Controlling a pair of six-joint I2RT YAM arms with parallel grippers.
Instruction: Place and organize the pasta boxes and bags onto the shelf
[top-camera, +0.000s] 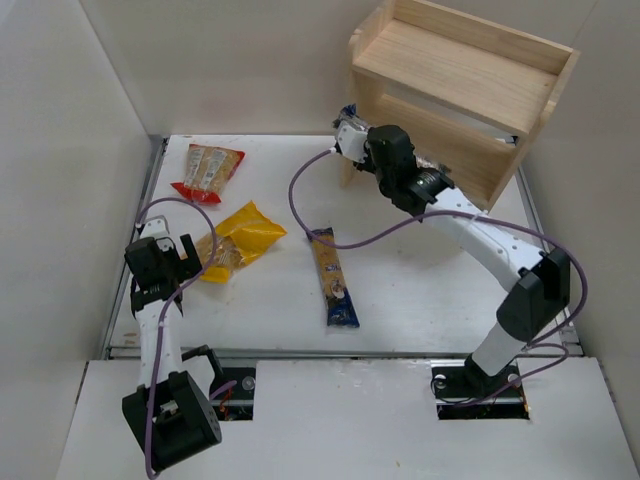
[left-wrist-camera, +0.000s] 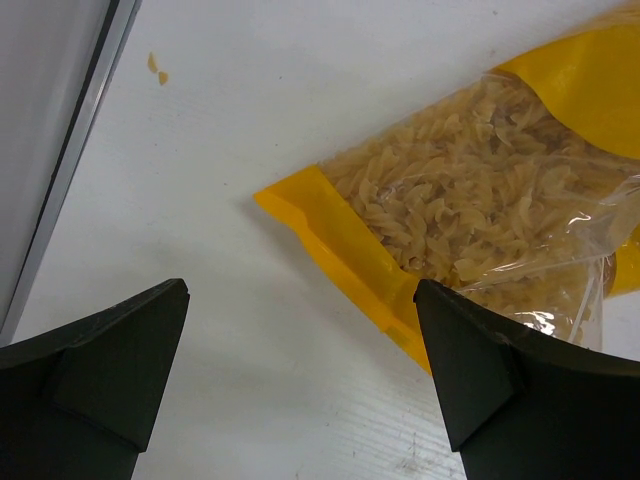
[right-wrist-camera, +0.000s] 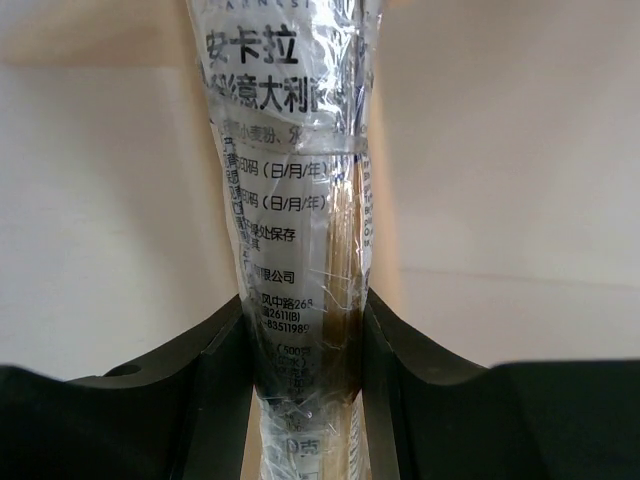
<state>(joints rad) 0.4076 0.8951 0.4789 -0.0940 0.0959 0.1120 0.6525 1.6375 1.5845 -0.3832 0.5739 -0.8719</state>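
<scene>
Fingers of the left hand (top-camera: 190, 262) (left-wrist-camera: 300, 295) stand wide apart, released and grasping nothing, at the near left of the white surface (top-camera: 420, 280). In the left wrist view the yellow bag (top-camera: 240, 238) (left-wrist-camera: 470, 220) has its sealed end between the two black fingers, closer to the right one, and its clear window shows pale spiral pasta. Two small crumbs of pasta (left-wrist-camera: 157, 68) lie side by side on the surface, close to the left wall.

Farther back on the left, the red-edged bag (top-camera: 208, 172) lies flat, well apart from the shelf (top-camera: 470, 80). The yellow bag rests at an angle just right of the left hand.

Near the middle, the blue spaghetti pack (top-camera: 333, 278) lies flat, running lengthwise from far to near, and neither arm touches it.

To the right, the right arm reaches to the far side. The right hand (top-camera: 350, 135) (right-wrist-camera: 303, 320) is clenched on the film-wrapped spaghetti pack (top-camera: 346, 113) (right-wrist-camera: 290, 230), one finger on each side of it. Printed characters and thin strands show through the wrap. The pack sits at the left near corner of the wooden shelf, which stands at the far right. Whether it touches the wood cannot be told.
</scene>
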